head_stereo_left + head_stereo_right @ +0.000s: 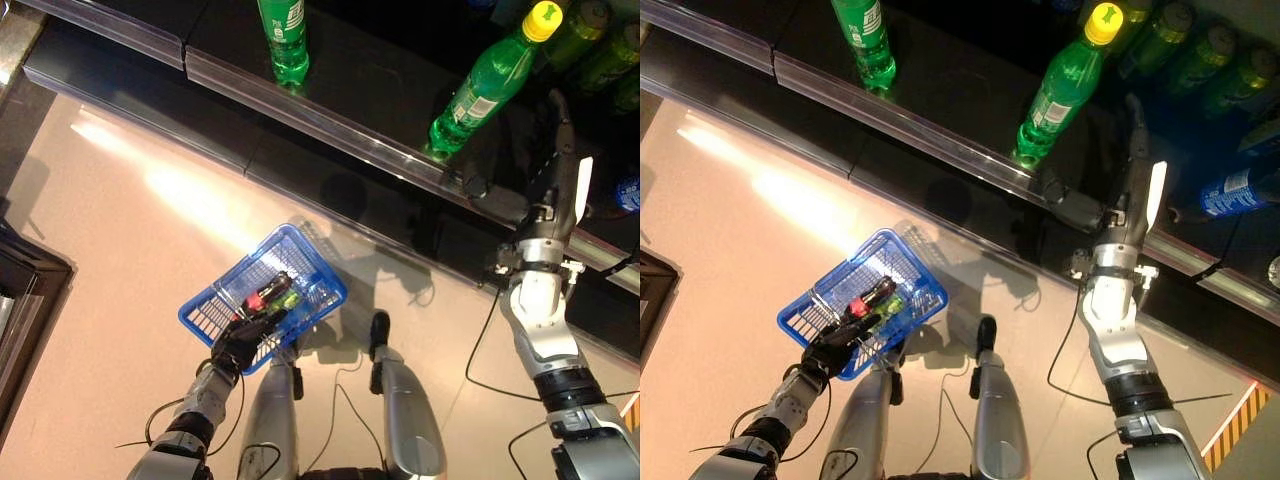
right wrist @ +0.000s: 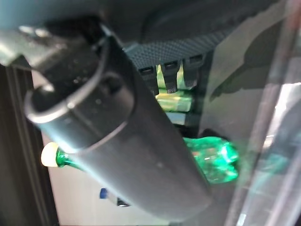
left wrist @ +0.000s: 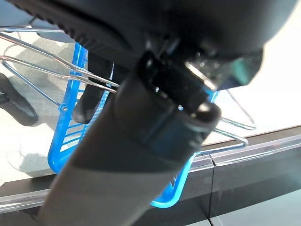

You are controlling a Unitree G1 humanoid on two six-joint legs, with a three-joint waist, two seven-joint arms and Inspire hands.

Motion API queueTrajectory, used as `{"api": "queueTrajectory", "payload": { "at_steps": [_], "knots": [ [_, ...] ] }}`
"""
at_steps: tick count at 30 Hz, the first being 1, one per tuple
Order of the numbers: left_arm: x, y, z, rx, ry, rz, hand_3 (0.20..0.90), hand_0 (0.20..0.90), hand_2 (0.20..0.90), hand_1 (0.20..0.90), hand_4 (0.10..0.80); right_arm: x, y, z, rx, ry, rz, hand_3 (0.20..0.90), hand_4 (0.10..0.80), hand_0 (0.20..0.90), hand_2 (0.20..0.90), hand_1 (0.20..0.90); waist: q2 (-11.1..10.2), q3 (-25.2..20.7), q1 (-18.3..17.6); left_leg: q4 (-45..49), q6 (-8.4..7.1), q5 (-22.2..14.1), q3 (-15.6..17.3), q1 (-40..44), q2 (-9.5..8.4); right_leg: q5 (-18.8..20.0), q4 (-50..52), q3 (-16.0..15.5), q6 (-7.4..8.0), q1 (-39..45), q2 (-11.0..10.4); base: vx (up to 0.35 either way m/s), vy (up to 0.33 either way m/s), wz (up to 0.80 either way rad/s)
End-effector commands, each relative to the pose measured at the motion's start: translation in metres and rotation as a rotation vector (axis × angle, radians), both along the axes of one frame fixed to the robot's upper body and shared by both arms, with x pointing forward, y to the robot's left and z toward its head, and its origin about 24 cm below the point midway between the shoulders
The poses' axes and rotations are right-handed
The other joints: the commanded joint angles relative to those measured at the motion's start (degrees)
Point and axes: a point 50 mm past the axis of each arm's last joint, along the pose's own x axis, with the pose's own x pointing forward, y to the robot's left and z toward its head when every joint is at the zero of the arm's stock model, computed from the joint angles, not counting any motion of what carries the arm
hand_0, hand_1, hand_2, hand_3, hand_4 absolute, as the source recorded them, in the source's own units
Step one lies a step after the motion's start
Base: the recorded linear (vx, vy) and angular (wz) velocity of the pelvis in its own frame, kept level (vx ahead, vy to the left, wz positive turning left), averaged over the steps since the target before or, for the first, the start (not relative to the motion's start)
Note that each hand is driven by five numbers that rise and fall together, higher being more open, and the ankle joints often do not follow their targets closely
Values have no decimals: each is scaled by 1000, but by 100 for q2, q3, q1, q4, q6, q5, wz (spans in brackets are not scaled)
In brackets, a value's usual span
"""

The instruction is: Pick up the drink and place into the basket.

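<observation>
Drink: the green bottle with the yellow cap, which you see standing tilted on the dark shelf at far right. Your right hand reaches up just right of it, fingers straight and open, not holding it. Your left hand is curled round the wire handle of the blue basket at near left; smaller bottles lie inside.

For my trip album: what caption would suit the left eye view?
Robot's left hand holds a blue basket while its right hand reaches toward green bottles on a dark shelf.
</observation>
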Motion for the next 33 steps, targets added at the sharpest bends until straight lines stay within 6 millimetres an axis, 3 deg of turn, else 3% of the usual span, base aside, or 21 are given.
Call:
{"api": "queueTrajectory", "payload": {
  "at_steps": [1, 13, 29, 31, 32, 33],
  "knots": [
    [-13, 15, 4, 44, -67, -44, 200, 300, 300, 300, 100, -7, -17, 65, -37, -232, 25, 900, 800, 900, 900, 900, -49, -257, 160, 956, 137, -768, -19, -107, -145, -140, 3, 121, 107, 205, 57, 16, -40, 3],
    [-10, 15, 6, 61, -54, -77, 200, 300, 300, 300, 100, 12, -26, 90, -15, -194, 58, 900, 800, 900, 900, 900, -29, -278, 316, 981, 123, -773, -113, -129, -178, -140, -6, 14, 95, 227, 40, 4, -12, 2],
    [-5, 12, 9, 71, -58, -115, 200, 300, 300, 300, 100, 30, -31, 96, 16, -104, 97, 900, 800, 900, 900, 900, -24, -280, 411, 988, 137, -801, -170, -127, -214, -128, 19, -51, 113, 204, 8, 3, -1, 2],
    [-3, 13, 10, 70, -60, -116, 200, 300, 300, 300, 100, 32, -29, 96, 20, -90, 124, 529, 429, 582, 582, 582, -21, -277, 419, 981, 135, -806, -169, -124, -213, -127, 14, -52, 120, 201, 4, 0, 0, 0],
    [-3, 12, 10, 70, -60, -117, 200, 300, 300, 300, 100, 33, -29, 96, 27, -85, 137, 472, 372, 533, 533, 533, -14, -261, 428, 1000, 133, -836, -172, -107, -208, -147, 30, -52, 121, 215, 8, 0, 0, 0],
    [-3, 13, 10, 70, -61, -119, 200, 300, 300, 300, 100, 34, -29, 97, 32, -84, 150, 200, 100, 300, 300, 300, -11, -257, 435, 1006, 129, -838, -180, -110, -212, -148, 29, -50, 122, 216, 6, 0, 0, 0]
  ]
}}
